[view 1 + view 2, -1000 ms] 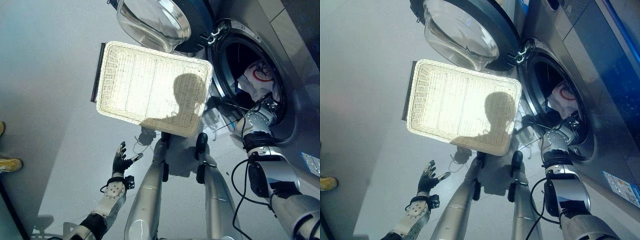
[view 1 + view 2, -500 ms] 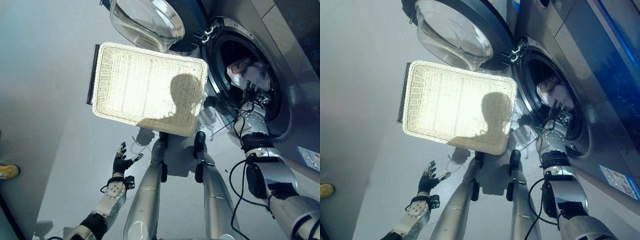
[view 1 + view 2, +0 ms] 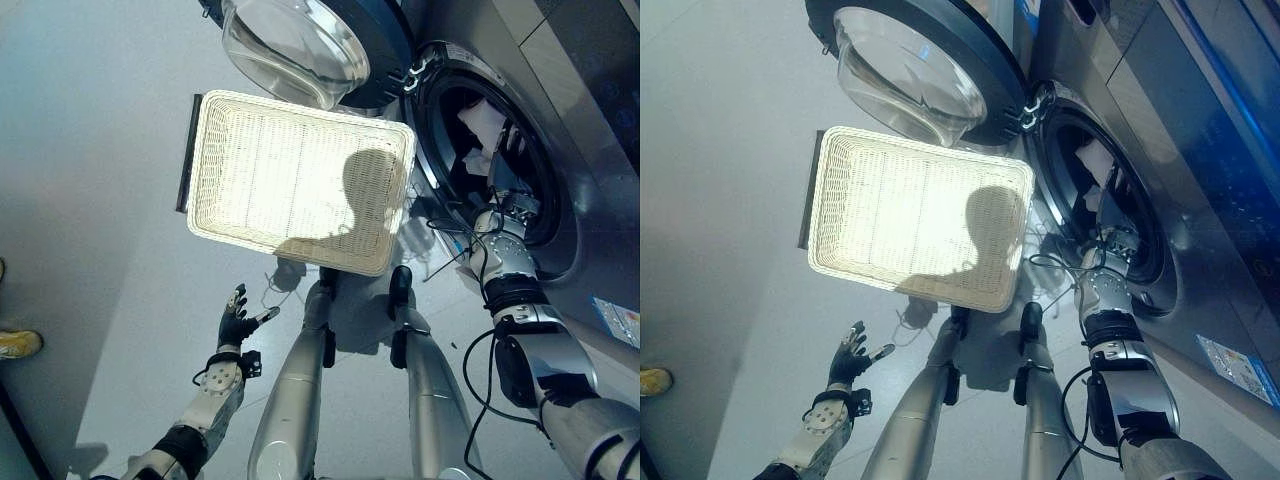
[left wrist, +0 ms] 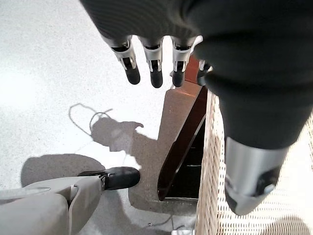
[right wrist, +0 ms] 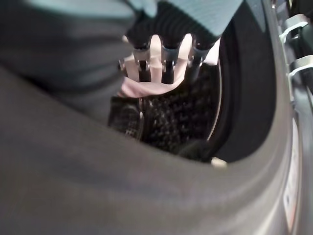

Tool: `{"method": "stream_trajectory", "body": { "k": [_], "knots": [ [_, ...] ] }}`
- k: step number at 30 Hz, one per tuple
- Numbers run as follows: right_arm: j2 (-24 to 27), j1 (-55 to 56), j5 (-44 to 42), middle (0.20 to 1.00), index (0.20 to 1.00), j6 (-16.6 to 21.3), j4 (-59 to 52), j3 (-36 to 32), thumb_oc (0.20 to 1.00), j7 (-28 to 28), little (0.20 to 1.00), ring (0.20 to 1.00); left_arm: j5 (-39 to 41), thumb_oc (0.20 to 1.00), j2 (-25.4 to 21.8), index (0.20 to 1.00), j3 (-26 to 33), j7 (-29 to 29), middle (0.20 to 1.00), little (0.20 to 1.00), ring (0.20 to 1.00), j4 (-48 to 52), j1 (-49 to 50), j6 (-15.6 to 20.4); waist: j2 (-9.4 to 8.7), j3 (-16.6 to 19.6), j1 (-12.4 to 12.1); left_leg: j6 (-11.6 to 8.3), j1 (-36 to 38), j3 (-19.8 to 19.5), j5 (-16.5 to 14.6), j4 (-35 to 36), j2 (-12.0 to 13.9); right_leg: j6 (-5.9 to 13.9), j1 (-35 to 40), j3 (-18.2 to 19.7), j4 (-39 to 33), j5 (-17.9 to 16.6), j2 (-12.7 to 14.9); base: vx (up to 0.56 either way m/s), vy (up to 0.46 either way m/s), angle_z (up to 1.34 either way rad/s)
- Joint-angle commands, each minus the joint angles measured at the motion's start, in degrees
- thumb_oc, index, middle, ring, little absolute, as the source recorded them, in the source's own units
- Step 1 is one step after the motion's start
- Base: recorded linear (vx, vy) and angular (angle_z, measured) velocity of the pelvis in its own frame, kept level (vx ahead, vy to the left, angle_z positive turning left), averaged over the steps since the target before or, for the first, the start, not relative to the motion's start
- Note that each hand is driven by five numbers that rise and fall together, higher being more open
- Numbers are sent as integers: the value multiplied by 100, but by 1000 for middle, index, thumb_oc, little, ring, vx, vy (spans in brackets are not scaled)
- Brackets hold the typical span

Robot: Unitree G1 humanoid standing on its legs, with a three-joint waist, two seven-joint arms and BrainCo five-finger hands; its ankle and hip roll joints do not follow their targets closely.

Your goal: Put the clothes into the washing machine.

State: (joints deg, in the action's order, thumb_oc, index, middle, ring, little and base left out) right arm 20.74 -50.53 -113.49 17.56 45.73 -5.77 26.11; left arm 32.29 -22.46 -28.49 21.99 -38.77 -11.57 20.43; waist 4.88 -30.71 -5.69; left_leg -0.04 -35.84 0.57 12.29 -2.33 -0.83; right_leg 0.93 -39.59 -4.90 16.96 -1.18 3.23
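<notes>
Clothes [image 3: 478,122] just beyond robot hand [image 3: 507,172]

Pale grey floor [image 3: 90,150], white wicker basket [image 3: 290,180] on a dark stand, washing machine [image 3: 560,110] alongside

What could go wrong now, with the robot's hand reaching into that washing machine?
Three things, perhaps. The white garment lies near the mouth of the dark drum, so it might slip back out as the right hand leaves. The fingers touch the cloth, which might snag and get dragged along. And the round glass door hangs open above the empty white wicker basket; a careless arm swing could knock either.
</notes>
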Motion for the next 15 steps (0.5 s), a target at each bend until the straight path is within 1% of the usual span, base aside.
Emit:
{"method": "stream_trajectory", "body": {
  "k": [1, 2, 3, 5, 6, 7, 8, 9, 10, 11, 13, 14, 15],
  "knots": [
    [700, -76, 181, 1000, 1000, 396, -246, 286, 1000, -169, 1000, 1000, 31, 1000, 163, 1000, 11, -26, 1000, 1000, 1000, -34, 1, 134, 279, 91, 117, 198, 172, 16, -361, -109, -496, 215, 329, -447, -671, -658, -96, -49, 12, -1],
    [700, -64, 485, 1000, 1000, 542, -182, 315, 1000, -316, 1000, 1000, 28, 1000, 184, 1000, 16, -25, 1000, 1000, 1000, -57, 0, 145, 278, 91, 122, 196, 172, 19, -357, -103, -494, 216, 333, -446, -684, -669, -95, -37, 18, -1],
    [705, -41, 1406, 1000, 1000, 1099, -29, 391, 1000, -910, 1000, 1000, 14, 1000, 224, 1000, 15, -16, 1000, 1000, 1000, -111, -23, 137, 267, 91, 129, 193, 227, 29, -388, -89, -496, 227, 379, -444, -701, -650, -95, 0, 0, 0],
    [707, -35, 2156, 1000, 1000, 1373, 40, 446, 1000, -1409, 1000, 1000, 2, 1000, 256, 1000, 11, -7, 1000, 1000, 1000, -138, -36, 140, 264, 91, 134, 195, 237, 37, -388, -86, -497, 227, 385, -442, -722, -667, -95, -15, 18, -5],
    [696, -62, 2906, 1000, 1000, 1306, 79, 551, 1000, -1725, 1000, 1000, -28, 1000, 299, 1000, 19, 4, 1000, 1000, 1000, -161, -62, 135, 260, 91, 137, 198, 226, 53, -385, -98, -496, 219, 376, -437, -742, -691, -97, -35, 27, -8],
    [661, -33, 3417, 1000, 1000, 1004, 125, 658, 1000, -1653, 1000, 1000, -79, 1000, 344, 1000, 39, -4, 1000, 1000, 1000, -208, -53, 169, 254, 91, 135, 197, 240, 65, -387, -89, -489, 220, 387, -439, -763, -701, -91, -48, 30, -9],
    [674, 17, 3786, 1000, 1000, 882, 161, 839, 1000, -1572, 1000, 1000, -105, 1000, 357, 1000, 99, -41, 1000, 1000, 1000, -234, -76, 168, 241, 91, 133, 202, 216, 83, -379, -93, -492, 217, 365, -448, -778, -716, -91, -54, 20, -7],
    [680, 27, 3907, 1000, 1000, 880, 163, 889, 1000, -1612, 1000, 1000, -112, 1000, 354, 1000, 127, -55, 1000, 1000, 1000, -242, -106, 166, 233, 91, 136, 204, 167, 90, -344, -96, -494, 211, 323, -455, -793, -758, -89, -55, 9, -5],
    [688, 77, 4268, 1000, 1000, 764, 168, 988, 1000, -1654, 1000, 1000, -123, 1000, 356, 1000, 154, -72, 1000, 1000, 1000, -261, -120, 169, 220, 91, 140, 206, 160, 95, -342, -97, -498, 213, 315, -462, -804, -768, -86, -49, 1, -5],
    [722, 223, 4865, 1000, 1000, 633, 221, 1243, 1000, -1628, 1000, 1000, -176, 1000, 387, 1000, 193, -90, 1000, 1000, 1000, -305, -129, 174, 194, 91, 146, 213, 200, 107, -369, -92, -504, 219, 347, -469, -820, -754, -84, -32, -1, -5],
    [721, 295, 5097, 1000, 1000, 640, 220, 1301, 1000, -1697, 1000, 1000, -196, 1000, 392, 1000, 220, -101, 1000, 1000, 1000, -313, -131, 171, 184, 91, 153, 213, 193, 108, -368, -98, -505, 221, 343, -471, -819, -755, -86, -23, 1, -1],
    [813, 522, 6004, 1000, 1000, 564, 300, 1561, 1000, -1743, 1000, 1000, -251, 1000, 388, 1000, 324, -171, 1000, 1000, 1000, -360, -138, 166, 142, 91, 165, 221, 194, 123, -375, -127, -508, 221, 336, -477, -813, -767, -87, -62, 0, -2],
    [835, 681, 6555, 1000, 1000, 572, 307, 1695, 1000, -1775, 1000, 1000, -309, 1000, 387, 1000, 383, -190, 1000, 1000, 1000, -369, -122, 154, 112, 91, 171, 225, 206, 126, -386, -141, -507, 222, 344, -476, -810, -765, -88, -67, 0, -2]
  ]
}}
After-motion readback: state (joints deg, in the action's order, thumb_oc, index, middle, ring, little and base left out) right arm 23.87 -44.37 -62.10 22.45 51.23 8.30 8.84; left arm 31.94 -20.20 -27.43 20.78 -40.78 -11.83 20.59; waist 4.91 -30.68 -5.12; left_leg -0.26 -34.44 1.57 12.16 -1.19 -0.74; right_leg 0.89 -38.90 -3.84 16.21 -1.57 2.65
